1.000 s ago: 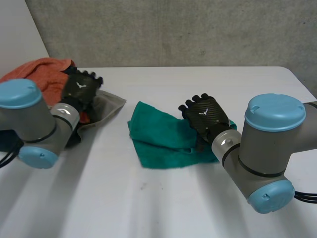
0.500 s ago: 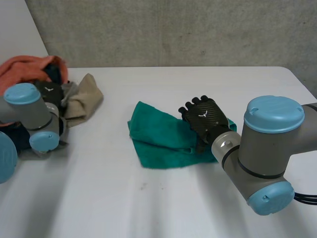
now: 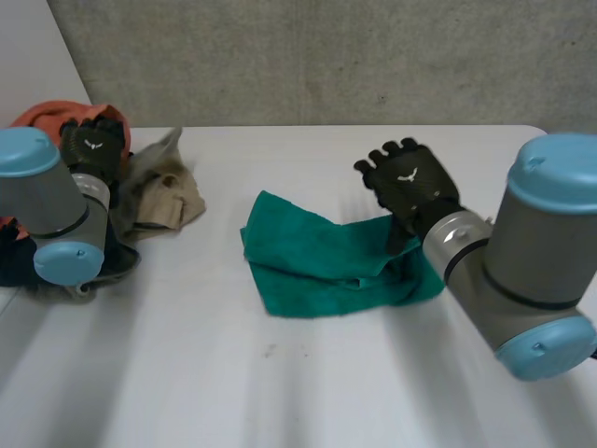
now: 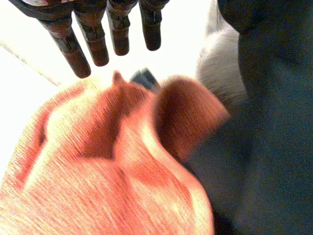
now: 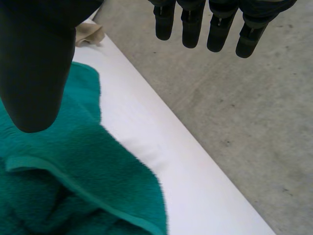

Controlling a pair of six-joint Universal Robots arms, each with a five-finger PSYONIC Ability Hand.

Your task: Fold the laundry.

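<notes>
A folded green towel [image 3: 312, 257] lies in the middle of the white table [image 3: 280, 392]. My right hand [image 3: 409, 182] hovers open just above its far right corner, touching nothing. In the right wrist view the straight fingers [image 5: 190, 24] and thumb stand apart over the green towel [image 5: 58, 176]. My left hand [image 3: 91, 145] is at the laundry pile at the far left, open over an orange towel [image 3: 51, 117]. The left wrist view shows its straight fingers [image 4: 73, 46] above the orange towel [image 4: 107, 161], holding nothing.
A crumpled beige cloth [image 3: 163, 191] lies beside the pile, between it and the green towel. A dark blue cloth [image 4: 274, 122] sits next to the orange one. The table's far edge [image 5: 195, 161] runs close behind the green towel, with concrete wall beyond.
My left hand drew back from the beige cloth to the orange towel, and the beige cloth now lies bunched by the pile. My right hand lifted off the green towel.
</notes>
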